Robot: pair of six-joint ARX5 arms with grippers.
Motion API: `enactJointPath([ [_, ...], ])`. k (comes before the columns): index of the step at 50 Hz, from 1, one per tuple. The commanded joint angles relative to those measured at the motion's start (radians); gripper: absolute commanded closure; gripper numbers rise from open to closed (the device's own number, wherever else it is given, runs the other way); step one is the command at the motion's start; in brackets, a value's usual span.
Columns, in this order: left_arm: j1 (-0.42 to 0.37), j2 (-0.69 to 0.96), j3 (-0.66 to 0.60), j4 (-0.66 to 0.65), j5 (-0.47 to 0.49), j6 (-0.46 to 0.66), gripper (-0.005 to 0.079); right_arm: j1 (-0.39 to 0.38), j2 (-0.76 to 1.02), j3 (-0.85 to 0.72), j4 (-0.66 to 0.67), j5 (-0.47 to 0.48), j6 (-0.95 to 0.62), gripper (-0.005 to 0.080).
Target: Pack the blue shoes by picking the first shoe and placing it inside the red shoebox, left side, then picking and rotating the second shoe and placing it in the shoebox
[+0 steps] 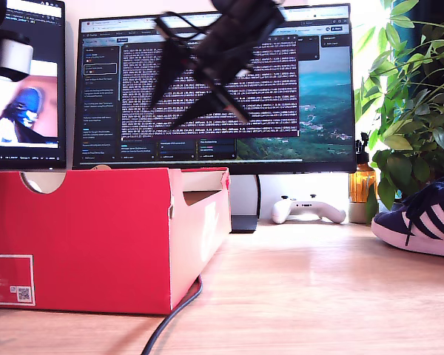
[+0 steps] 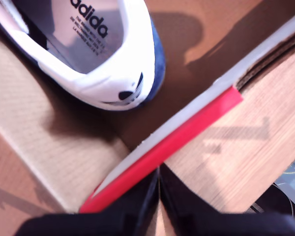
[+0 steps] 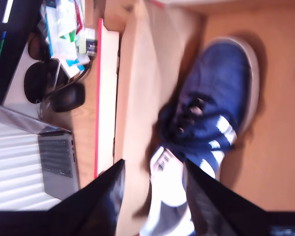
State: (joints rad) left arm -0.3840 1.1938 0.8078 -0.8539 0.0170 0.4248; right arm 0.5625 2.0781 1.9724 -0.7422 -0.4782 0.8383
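One blue shoe [image 3: 214, 105] inside red shoebox [image 1: 103, 237]; second tool [image 3: 152, 184] wide; first tool [image 2: 159, 196] narrow.

The red shoebox [image 1: 103, 237] wall hides its inside in the exterior view, whose right edge cuts off 1 blue shoe [image 1: 422, 222], while the shoe in the box [image 3: 211, 118] is blurred and the label print [image 1: 7, 281] is unreadable.

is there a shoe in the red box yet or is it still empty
Not empty: a blue shoe lies on the cardboard floor inside the red shoebox. A second shoe sits out on the desk.
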Motion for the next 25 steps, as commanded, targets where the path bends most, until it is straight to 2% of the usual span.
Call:
enactJointPath([
  [1, 0.0, 0.011, -0.019, 0.023, 0.002, -0.006, 0.0761, -0.005, -0.016, 0.001, -0.079, 0.043, 0.02, 0.0408],
  [12, 0.0, 0.011, -0.019, 0.023, 0.002, -0.006, 0.0761, -0.009, -0.035, 0.001, -0.362, 0.36, 0.059, 0.0408],
  [20, 0.0, 0.011, -0.019, 0.024, 0.002, -0.006, 0.0761, -0.031, -0.051, 0.001, -0.558, 0.596, 0.179, 0.0408],
  [22, 0.0, 0.011, -0.019, 0.024, 0.002, -0.006, 0.0761, -0.043, -0.054, 0.001, -0.622, 0.64, 0.229, 0.0408],
  [25, 0.0, 0.011, -0.019, 0.025, 0.002, -0.006, 0.0761, -0.062, -0.061, -0.006, -0.626, 0.657, 0.224, 0.0408],
])
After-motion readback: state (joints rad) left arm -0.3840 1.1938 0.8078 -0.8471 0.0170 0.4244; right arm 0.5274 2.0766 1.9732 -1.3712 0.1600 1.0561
